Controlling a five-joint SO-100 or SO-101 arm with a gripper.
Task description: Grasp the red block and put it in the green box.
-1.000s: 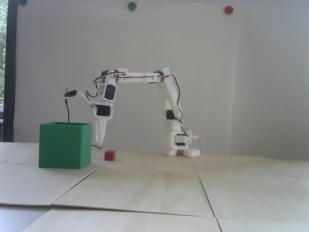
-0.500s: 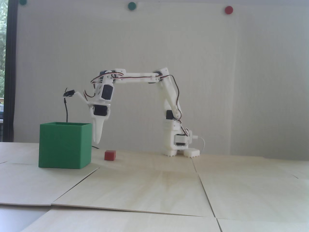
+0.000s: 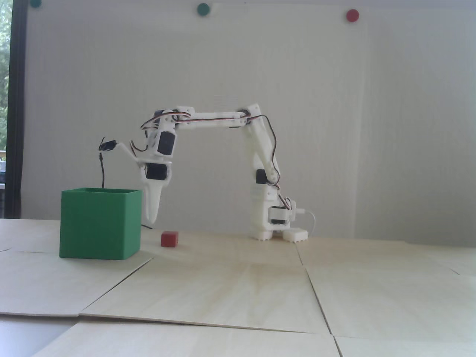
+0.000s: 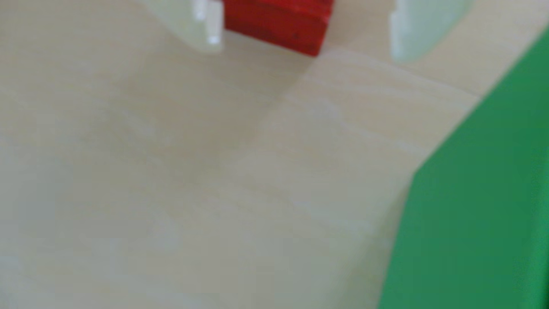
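Just above table, gripper [image 4: 306, 44] part open, red block [image 4: 276, 26] between fingertips, green box [image 3: 100, 223] beside

i count one red block [image 3: 169, 238], one green box [image 3: 99, 224], two green dots [image 3: 203, 9], one red dot [image 3: 352, 15].

The fixed view looks low across the desk [image 3: 238, 290] from far; the wrist view looks down, close. Both show the green box [image 3: 99, 225] [image 4: 487, 190].
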